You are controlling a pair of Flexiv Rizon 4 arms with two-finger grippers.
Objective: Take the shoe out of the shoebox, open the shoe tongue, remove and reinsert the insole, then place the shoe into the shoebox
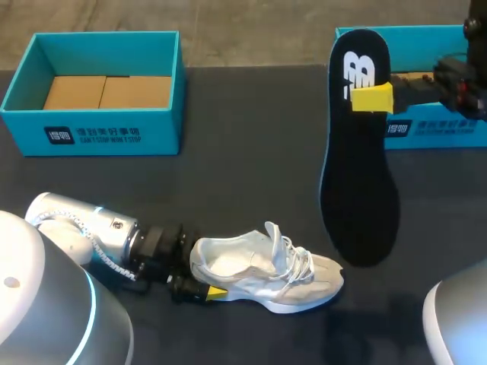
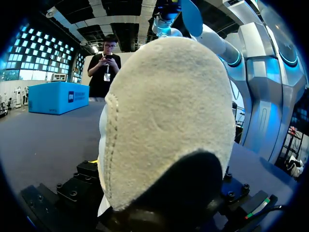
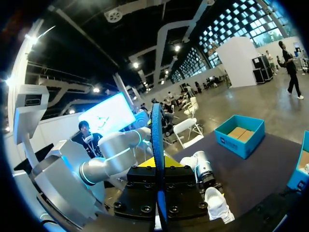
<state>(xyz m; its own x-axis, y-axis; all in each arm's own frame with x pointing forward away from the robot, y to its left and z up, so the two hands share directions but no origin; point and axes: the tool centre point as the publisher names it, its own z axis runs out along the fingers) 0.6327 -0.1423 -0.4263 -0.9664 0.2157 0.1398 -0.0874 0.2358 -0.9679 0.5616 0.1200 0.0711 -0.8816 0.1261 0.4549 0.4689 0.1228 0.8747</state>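
1. One white shoe.
2. One black insole, with blue edging.
3. Two teal boxes, both open: the left shoebox and the right shoebox.
4. Two grippers with yellow tips: the left gripper and the right gripper.
5. One dark table.

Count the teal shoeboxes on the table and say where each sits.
2. The left shoebox stands open at the table's far left; the right shoebox at the far right, partly hidden behind the raised insole.
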